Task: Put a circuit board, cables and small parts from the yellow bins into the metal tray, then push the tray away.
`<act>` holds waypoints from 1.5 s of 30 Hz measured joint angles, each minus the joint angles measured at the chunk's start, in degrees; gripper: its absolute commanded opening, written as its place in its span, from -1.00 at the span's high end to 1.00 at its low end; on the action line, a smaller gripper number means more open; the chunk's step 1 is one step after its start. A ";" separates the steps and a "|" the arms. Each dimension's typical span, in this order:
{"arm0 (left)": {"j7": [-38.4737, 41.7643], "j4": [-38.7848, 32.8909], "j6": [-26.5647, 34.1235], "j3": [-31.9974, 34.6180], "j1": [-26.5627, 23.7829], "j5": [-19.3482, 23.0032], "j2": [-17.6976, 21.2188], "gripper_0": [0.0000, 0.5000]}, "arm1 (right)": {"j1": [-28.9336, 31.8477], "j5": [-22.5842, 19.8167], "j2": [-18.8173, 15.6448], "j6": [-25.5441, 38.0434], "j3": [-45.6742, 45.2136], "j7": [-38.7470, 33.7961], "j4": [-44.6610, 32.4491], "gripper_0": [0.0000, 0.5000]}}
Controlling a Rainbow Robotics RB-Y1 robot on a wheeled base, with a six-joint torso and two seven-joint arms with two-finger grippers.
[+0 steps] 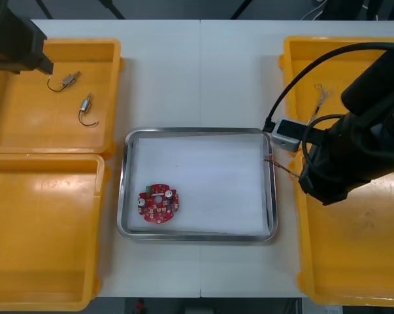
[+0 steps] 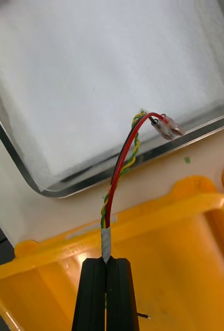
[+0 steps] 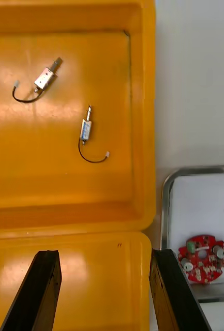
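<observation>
My right gripper [image 2: 107, 269] is shut on a red and yellow cable [image 2: 123, 160], holding it above the rim of the near right yellow bin [image 2: 158, 207]. The cable's clear connector [image 2: 167, 126] hangs over the edge of the metal tray [image 2: 18, 150]. In the front view the cable [image 1: 279, 166] pokes out from the right arm at the tray's [image 1: 199, 131] right rim. A round red circuit board [image 1: 158, 203] lies in the tray's near left corner. My left gripper [image 3: 105, 289] stands open over the left bins, far from the tray.
Two small metal parts [image 1: 70, 80] [image 1: 85, 104] with thin black leads lie in the far left bin [image 1: 112, 52]. The near left bin [image 1: 53, 294] has nothing in it. A thin cable [image 1: 321, 93] lies in the far right bin [image 1: 295, 46].
</observation>
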 measured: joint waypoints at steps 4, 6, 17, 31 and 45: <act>-9.89 5.38 -3.70 0.00 0.00 -2.53 0.02 -1.00 | -3.82 1.84 2.36 -0.01 5.86 0.01 -0.06 1.00; -15.86 7.40 -5.48 0.00 0.00 -4.10 0.03 -1.00 | -5.79 2.69 3.78 -0.02 8.78 0.01 0.03 1.00; -22.36 19.89 -18.38 0.00 0.00 -8.22 0.05 -1.00 | -11.72 7.67 13.19 -3.53 20.80 0.50 6.05 1.00; -52.23 33.97 -31.42 -0.32 -0.47 -8.68 -2.34 -1.00 | -12.46 16.03 18.07 -10.04 32.44 13.31 13.77 1.00; -61.52 46.08 -42.77 -14.35 -7.07 -7.48 -8.12 -1.00 | -12.54 21.16 21.34 -12.48 36.69 13.33 18.96 -0.37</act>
